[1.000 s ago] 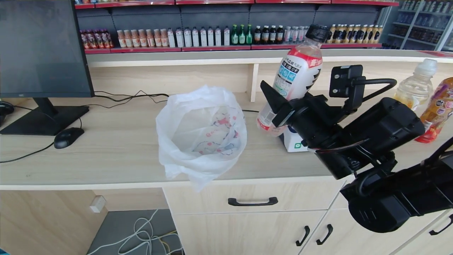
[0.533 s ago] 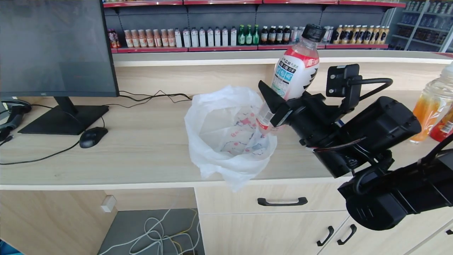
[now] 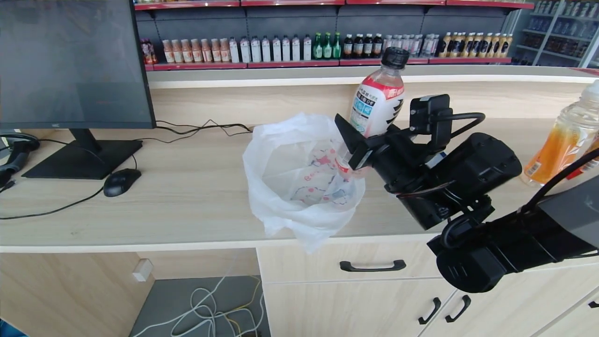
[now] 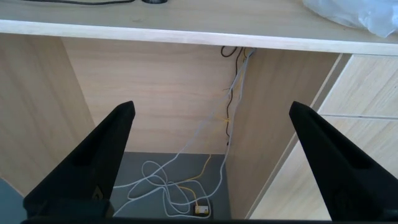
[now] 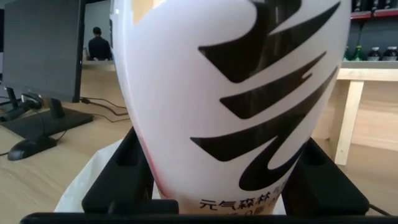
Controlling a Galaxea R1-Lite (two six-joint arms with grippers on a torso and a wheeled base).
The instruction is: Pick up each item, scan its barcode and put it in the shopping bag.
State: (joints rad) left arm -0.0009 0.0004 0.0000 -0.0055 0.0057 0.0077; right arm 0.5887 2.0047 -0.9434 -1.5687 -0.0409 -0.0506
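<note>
A clear bottle (image 3: 376, 100) with a black cap and a red and white label stands nearly upright in my right gripper (image 3: 362, 150), which is shut on it. Its base hangs over the right rim of the white shopping bag (image 3: 299, 178), which stands open on the wooden counter (image 3: 187, 206). The same bottle (image 5: 236, 99) looms close in the right wrist view, between the black fingers (image 5: 124, 174). My left gripper (image 4: 211, 162) is open below the counter's edge, over a floor with loose cables.
A monitor (image 3: 70, 65) on its stand and a black mouse (image 3: 120, 181) sit at the counter's left, with cables running behind. An orange drink bottle (image 3: 564, 135) stands at the far right. Drawers with black handles (image 3: 372, 267) are below the counter. Stocked shelves line the back.
My right arm has carried the bottle left from above the small white scanner to the bag's rim and lowered it a little. The head camera shifted left early on.
</note>
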